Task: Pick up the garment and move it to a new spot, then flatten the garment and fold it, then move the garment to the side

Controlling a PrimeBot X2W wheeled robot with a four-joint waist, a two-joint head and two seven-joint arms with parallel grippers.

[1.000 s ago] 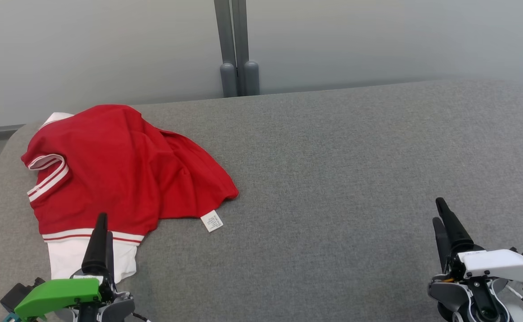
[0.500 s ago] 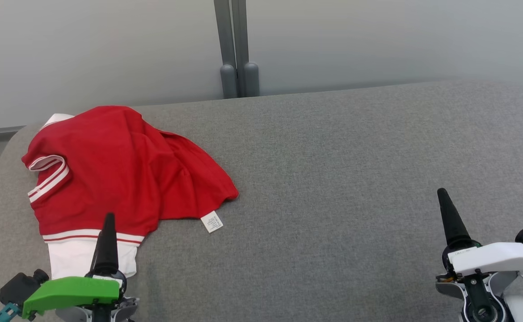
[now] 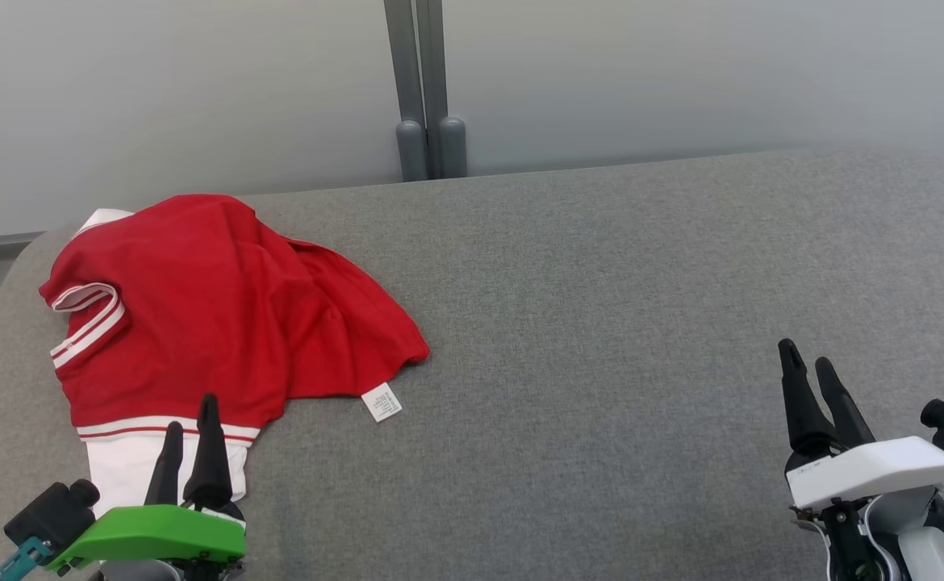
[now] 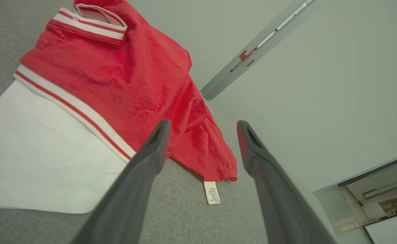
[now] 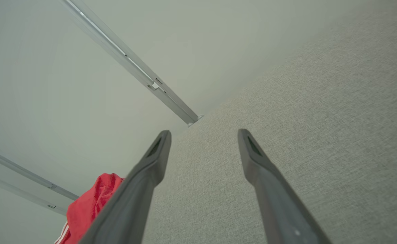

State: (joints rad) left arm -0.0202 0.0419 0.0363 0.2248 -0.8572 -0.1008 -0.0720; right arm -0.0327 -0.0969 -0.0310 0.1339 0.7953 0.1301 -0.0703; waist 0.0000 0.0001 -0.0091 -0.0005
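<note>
The garment (image 3: 206, 315) is a red shirt with white striped trim and a white part at its near end, lying crumpled on the left of the grey padded surface (image 3: 601, 323). A white care label sticks out at its right edge. My left gripper (image 3: 192, 413) stands open just over the garment's near white edge, nothing between its fingers. The left wrist view has the garment (image 4: 124, 78) ahead of and left of the open left gripper (image 4: 202, 127). My right gripper (image 3: 807, 357) is open at the near right, far from the garment (image 5: 90, 206), with bare grey fabric under the right gripper (image 5: 203, 135).
A pale wall runs behind the surface, with a grey vertical post (image 3: 422, 89) at its middle. The surface's far left corner is rounded near the garment. Grey fabric stretches bare from the garment's right edge to the right gripper.
Both grippers have turned at the wrist, so two fingers now show on each in the head view. The left one crept slightly right. The garment has not moved.
</note>
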